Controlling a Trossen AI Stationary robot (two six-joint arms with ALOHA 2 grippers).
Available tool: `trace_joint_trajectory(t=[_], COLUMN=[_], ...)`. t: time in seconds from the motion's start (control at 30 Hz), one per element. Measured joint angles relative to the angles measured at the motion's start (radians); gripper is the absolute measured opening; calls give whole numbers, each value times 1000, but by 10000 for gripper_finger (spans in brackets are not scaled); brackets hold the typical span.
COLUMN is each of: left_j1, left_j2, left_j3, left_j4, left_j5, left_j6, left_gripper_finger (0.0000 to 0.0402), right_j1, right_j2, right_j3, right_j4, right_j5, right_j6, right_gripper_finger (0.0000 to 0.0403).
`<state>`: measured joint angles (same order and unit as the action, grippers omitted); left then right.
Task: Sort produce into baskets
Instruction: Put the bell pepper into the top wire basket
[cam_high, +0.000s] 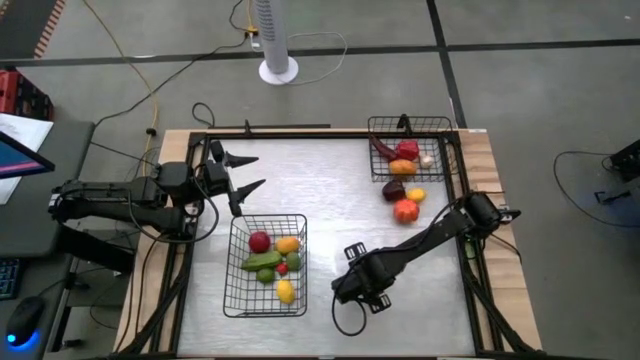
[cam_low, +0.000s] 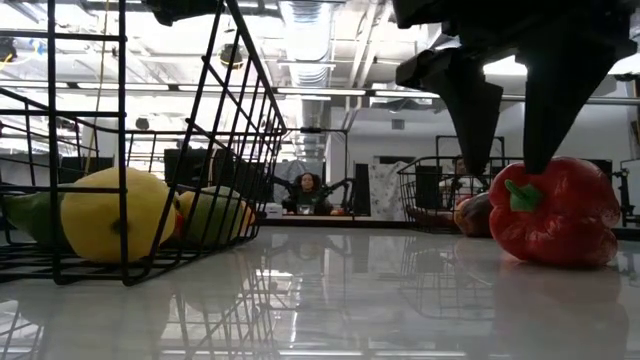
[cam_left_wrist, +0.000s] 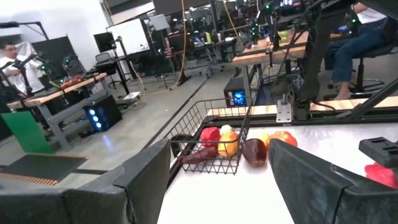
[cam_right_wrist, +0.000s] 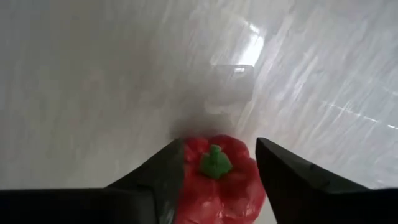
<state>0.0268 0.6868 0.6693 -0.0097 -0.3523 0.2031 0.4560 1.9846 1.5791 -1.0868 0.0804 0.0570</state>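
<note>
A red pepper (cam_right_wrist: 217, 180) with a green stem sits on the table near the front middle; it also shows in the low view (cam_low: 555, 212). My right gripper (cam_right_wrist: 214, 171) is open and points down over it, one finger on each side; in the high view my right gripper (cam_high: 358, 285) hides the pepper. My left gripper (cam_high: 245, 172) is open and empty above the table's far left. One black wire basket (cam_high: 232, 270) at the near left holds red, yellow and green pieces. A second basket (cam_high: 372, 150) at the far right holds a red pepper and a few other pieces. My right gripper comes at the red pepper from above, fingers pointing down. One fingertip (cam_low: 540, 160) ends right at the pepper's top beside the stem, and the other (cam_low: 478, 165) stands off its side. Whether either touches the pepper, I cannot tell. The pepper rests on the table.
Three loose pieces lie just in front of the far basket: a dark maroon one (cam_high: 393, 190), a yellow lemon (cam_high: 416, 195) and a red-orange fruit (cam_high: 405, 211). A lemon (cam_low: 115, 215) lies against the near basket's wire wall. People sit in the room beyond the table.
</note>
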Motion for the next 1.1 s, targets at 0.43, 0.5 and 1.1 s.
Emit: trace_joint_trajectory(t=[0.43,0.5,1.1], left_j1=[0,0,0], left_j2=[0,0,0], left_j3=[0,0,0], left_j4=[0,0,0], left_j5=[0,0,-2], left_j6=[-1,-1,-1], left_gripper_finger=[258,258,258], right_j1=[-2,-3,-14], right_j2=[-2,-2,-3], right_j3=[-98,-110,-123], right_j4=[57,61,31], right_j5=[-31,-31,-33], right_j6=[14,15,38], right_gripper_finger=[176,174,110])
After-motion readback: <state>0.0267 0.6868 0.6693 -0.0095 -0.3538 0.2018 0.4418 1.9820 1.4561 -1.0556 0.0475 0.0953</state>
